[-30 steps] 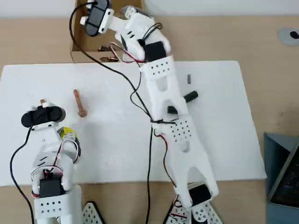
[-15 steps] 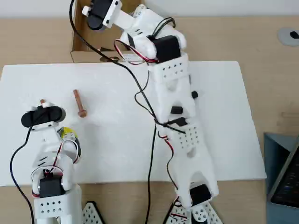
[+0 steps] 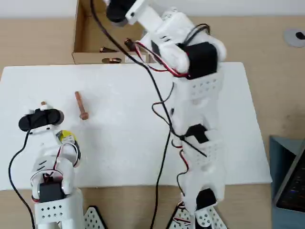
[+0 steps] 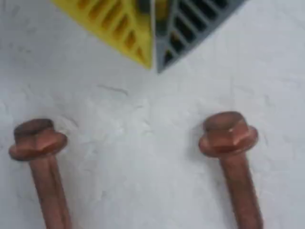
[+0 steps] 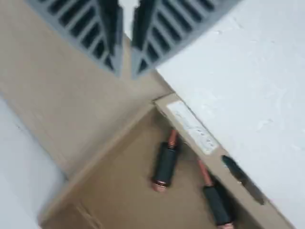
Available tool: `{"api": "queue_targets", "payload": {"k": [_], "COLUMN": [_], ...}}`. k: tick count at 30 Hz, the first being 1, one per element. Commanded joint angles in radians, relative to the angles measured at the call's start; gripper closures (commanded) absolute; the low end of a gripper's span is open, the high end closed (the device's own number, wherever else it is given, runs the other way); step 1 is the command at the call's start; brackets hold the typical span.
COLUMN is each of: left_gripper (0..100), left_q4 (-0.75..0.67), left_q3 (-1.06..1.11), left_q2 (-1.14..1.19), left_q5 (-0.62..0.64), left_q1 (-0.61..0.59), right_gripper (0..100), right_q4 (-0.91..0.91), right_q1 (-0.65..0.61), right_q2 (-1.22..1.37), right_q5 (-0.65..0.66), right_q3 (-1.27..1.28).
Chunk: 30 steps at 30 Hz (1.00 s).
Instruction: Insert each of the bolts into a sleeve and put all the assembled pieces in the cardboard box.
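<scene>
Two copper bolts lie on the white foam sheet point(image 3: 119, 138): one bolt point(image 3: 81, 105) in the open, the other bolt point(image 3: 43, 103) half hidden by my left gripper point(image 3: 42, 110). In the left wrist view both bolts point(image 4: 228, 152) point(image 4: 40, 162) lie side by side just past the gripper point(image 4: 153, 62), whose yellow and grey fingers are shut and hold nothing. My right gripper point(image 5: 126, 57) hangs over the table just right of the cardboard box point(image 3: 86, 33), its grey fingers nearly touching and holding nothing. Inside the box lie assembled pieces point(image 5: 165, 162) point(image 5: 217, 200), bolts in black sleeves.
The right arm point(image 3: 195, 95) stretches across the middle of the sheet to the box at the back. A laptop point(image 3: 288, 181) sits at the right edge and a grey disc point(image 3: 295, 36) at the back right. Bare sheet lies between the arms.
The right arm has risen and swung to the right, carrying its gripper from the box's left side toward its right side. The left arm and the bolts have stayed put.
</scene>
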Motion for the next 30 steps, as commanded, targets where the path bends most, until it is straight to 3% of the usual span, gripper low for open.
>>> {"api": "queue_targets", "payload": {"k": [1, 17, 30], "left_gripper": [100, 100, 100], "left_q4": [-0.014, -0.014, -0.014], "left_q3": [0.009, 0.009, 0.009], "left_q2": [-0.007, -0.007, -0.007], "left_q5": [-0.002, -0.003, -0.003], "left_q1": [-0.011, -0.011, -0.011], "right_gripper": [98.9, 98.8, 98.8], "right_q4": [0.021, 0.015, -0.069], "right_q1": [0.050, 0.134, 0.159], "right_q2": [-0.142, -0.725, -0.728], "right_q5": [-0.054, -0.055, 0.433], "right_q3": [0.105, 1.316, 1.709]}}
